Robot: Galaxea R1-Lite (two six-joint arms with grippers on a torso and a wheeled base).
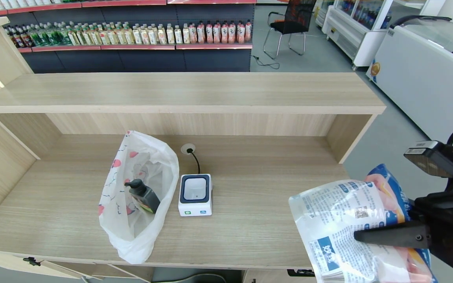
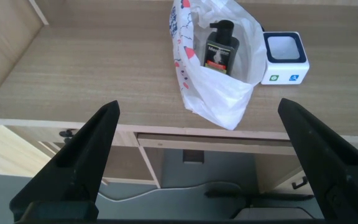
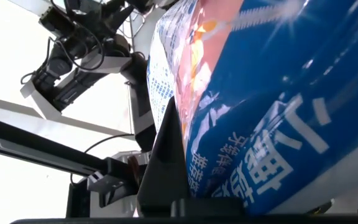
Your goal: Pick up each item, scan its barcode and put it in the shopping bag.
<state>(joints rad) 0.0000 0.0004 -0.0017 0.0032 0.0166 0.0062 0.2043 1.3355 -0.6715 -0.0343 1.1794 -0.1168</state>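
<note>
1 snack packet point(image 1: 340, 232) was pinched in the right claw point(image 1: 368, 237) by the tabletop's point(image 1: 250, 228) near right corner, long axis tilted near upright, white printed back toward the scanner point(image 1: 195, 194). the left claw point(image 2: 199, 104) was spread wide before the near edge. shelves of drink bottles point(image 1: 132, 34), a chair point(image 1: 289, 23) and freezers point(image 1: 419, 67) stood behind. the shopping bag point(image 1: 132, 232), just left of the scanner, held 1 dark pump bottle point(image 1: 144, 195).

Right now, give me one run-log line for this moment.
right gripper: shut on snack packet, at right end of counter, apart from scanner | left gripper: open, empty | shopping bag: pump bottle inside, left of scanner
</note>
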